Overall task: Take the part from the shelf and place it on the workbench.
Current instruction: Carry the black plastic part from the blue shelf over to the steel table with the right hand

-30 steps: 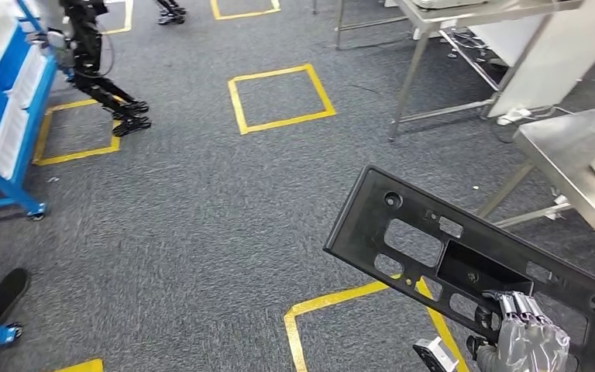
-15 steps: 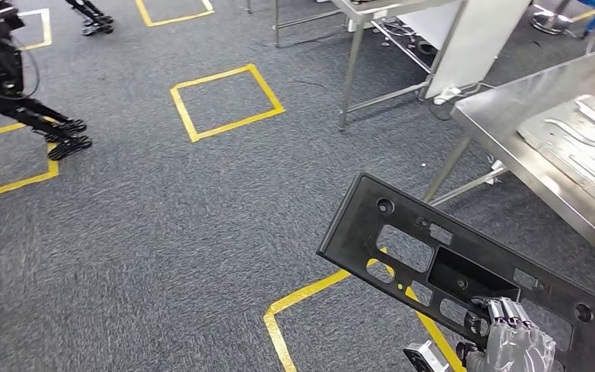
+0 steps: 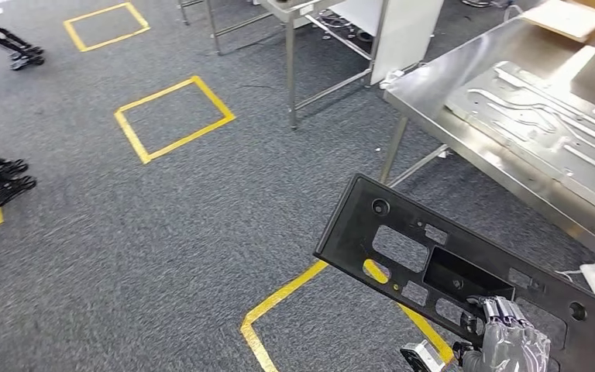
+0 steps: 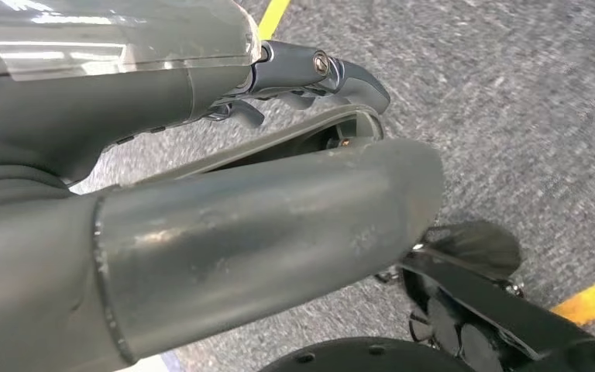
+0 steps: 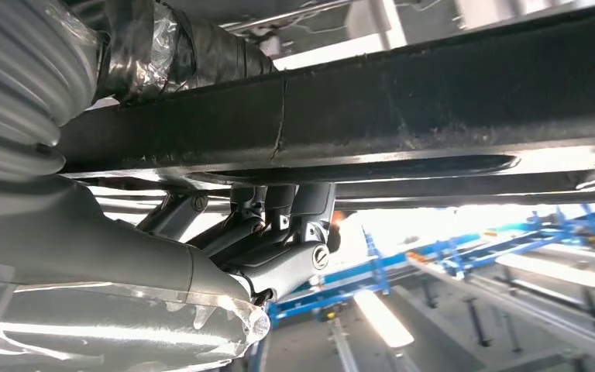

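A long black plastic part [image 3: 403, 240] with several cut-outs hangs tilted over the carpet at the lower right of the head view. My right hand [image 3: 511, 345] grips it from below near its middle. In the right wrist view the part [image 5: 434, 101] is a dark bar across the picture, with my right hand's fingers [image 5: 279, 240] curled under it. The steel workbench [image 3: 426, 89] stands at the upper right, beyond the part and apart from it. My left hand [image 4: 310, 70] hangs over the carpet and holds nothing, its fingers apart from the thumb.
A grey metal plate [image 3: 542, 116] lies on the workbench, with a cardboard box [image 3: 569, 15] at its far end. A second steel table [image 3: 290, 15] and a white panel [image 3: 403, 31] stand behind. Yellow tape squares [image 3: 172, 116] mark the carpet. Another robot's black feet [image 3: 4, 182] stand at the left.
The whole picture has shifted left: the camera turned right, the workbench came further into view and the blue shelf went out of view. The part stays in my right hand.
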Robot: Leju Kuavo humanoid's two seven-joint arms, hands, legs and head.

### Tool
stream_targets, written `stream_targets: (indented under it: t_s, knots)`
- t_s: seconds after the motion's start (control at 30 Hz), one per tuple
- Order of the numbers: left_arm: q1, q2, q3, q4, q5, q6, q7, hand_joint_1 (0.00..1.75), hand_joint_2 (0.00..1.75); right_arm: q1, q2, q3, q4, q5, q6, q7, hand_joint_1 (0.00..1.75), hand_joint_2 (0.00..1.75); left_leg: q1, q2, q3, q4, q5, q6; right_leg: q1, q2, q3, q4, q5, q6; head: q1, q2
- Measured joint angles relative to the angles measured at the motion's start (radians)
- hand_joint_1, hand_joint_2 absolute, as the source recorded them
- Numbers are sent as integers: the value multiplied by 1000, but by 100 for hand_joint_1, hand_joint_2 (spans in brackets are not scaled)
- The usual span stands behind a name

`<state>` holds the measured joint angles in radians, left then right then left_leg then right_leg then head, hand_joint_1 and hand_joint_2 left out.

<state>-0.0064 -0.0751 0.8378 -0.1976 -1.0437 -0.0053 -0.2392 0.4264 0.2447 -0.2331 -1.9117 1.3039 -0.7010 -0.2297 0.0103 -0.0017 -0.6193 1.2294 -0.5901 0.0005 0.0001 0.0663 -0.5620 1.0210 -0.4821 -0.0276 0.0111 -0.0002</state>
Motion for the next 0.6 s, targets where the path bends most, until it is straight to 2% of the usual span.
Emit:
stream_targets:
  t_s: [0.03, 0.07, 0.1, 0.13, 0.17, 0.2, 0.23, 0.27, 0.3, 0.33, 0.37, 0.4, 0.43, 0.47, 0.5, 0.53, 0.6]
  knots:
    - [0, 1, 0, 0, 0, 0, 0, 0, 0, 0, 0, 1, 1, 0, 0, 0, 175, 175, -2, -22, 27, -74, 42, 8, 0, 15, 1, 2, -1, 0, 0, 0]
    - [0, 2, 1, 0, 0, 0, 0, 0, 0, -1, 0, 2, 1, 0, 0, 0, 175, 175, -2, -49, 51, -140, 69, 16, 2, 28, -1, 3, -3, 3, 0, 0]
    - [0, 3, 1, 0, 0, 0, 0, 0, 0, -1, -1, 3, 2, 0, 0, 0, 175, 175, -4, -71, 68, -188, 86, 22, 0, 41, -4, 3, -3, 7, 0, 0]
    - [0, 4, 2, 0, 0, 0, 0, 0, 0, -1, -1, 4, 3, 0, 0, 0, 175, 175, -6, -85, 75, -210, 89, 26, -3, 53, -8, 3, -2, 13, 0, 0]
    - [-1, 4, 4, 0, 0, 0, 0, 0, 0, 0, -1, 5, 3, 0, 0, 0, 175, 175, -8, -82, 77, -215, 88, 28, -5, 65, -12, 1, -1, 21, 0, 0]
    - [-2, 3, 5, 0, 0, 0, 1, 0, 0, 1, -2, 6, 3, 0, 0, 0, 175, 175, -6, -69, 80, -221, 93, 30, -6, 77, -14, -1, 3, 28, -1, 0]
    - [-3, 3, 6, 0, 0, 0, 1, 0, 0, 3, -3, 6, 3, 0, 0, 0, 175, 175, -4, -55, 84, -229, 98, 34, -4, 71, -16, 1, 1, 32, -1, 0]
    - [-4, 2, 6, 0, 0, 0, 0, 0, 0, 4, -4, 6, 2, 0, 0, 1, 175, 175, -1, -42, 90, -239, 104, 39, -2, 49, -23, 14, -9, 36, 1, 0]
    - [-3, 2, 6, 0, 0, 0, 0, 0, 0, 3, -5, 6, 2, -1, -1, 1, 175, 175, 2, -27, 94, -248, 108, 44, 0, 17, -39, 48, -32, 40, 2, 0]
    - [-3, 2, 7, 0, 0, 0, 0, 0, 0, 2, -7, 6, 2, -1, -1, 1, 175, 175, 2, -12, 97, -252, 108, 47, -1, -20, -64, 101, -64, 44, 3, 0]
    - [-1, 2, 7, 0, 0, 0, 0, 0, 0, 0, -8, 6, 2, -1, 0, 1, 175, 175, 1, 3, 99, -254, 106, 49, -4, -44, -97, 167, -99, 49, 4, 0]
    - [-1, 1, 8, 0, 0, 0, 0, 0, 0, 0, -8, 7, 3, -1, 0, 2, 175, 175, 0, 19, 100, -253, 103, 48, -8, -55, -128, 228, -124, 54, 4, 0]
    - [0, 1, 9, 0, 0, 0, 0, 0, 0, 0, -9, 7, 4, -1, 0, 3, 175, 175, -1, 34, 103, -253, 99, 47, -12, -59, -145, 264, -131, 59, 4, 0]
    - [-1, 1, 10, 0, 0, 0, 0, 0, 0, 2, -10, 7, 4, 0, 0, 7, 175, 175, 0, 48, 107, -252, 95, 45, -14, -63, -144, 263, -117, 63, 4, 0]
    - [-1, 1, 11, 0, 0, 0, 0, 0, 0, 3, -11, 7, 4, 1, 0, 12, 175, 175, 0, 62, 113, -251, 90, 42, -17, -70, -121, 220, -86, 65, 4, 0]
    - [-1, 0, 12, 0, 0, 0, 0, 0, 0, 3, -12, 8, 5, 3, 0, 19, 175, 175, 0, 74, 120, -250, 84, 38, -17, -87, -84, 150, -46, 64, 4, 0]
    - [-1, 0, 13, 0, 0, -1, 0, 0, 0, 2, -16, 13, 5, 8, 0, 35, 175, 175, -4, 95, 133, -247, 70, 28, -10, -129, -19, 30, -1, 55, 4, 0]
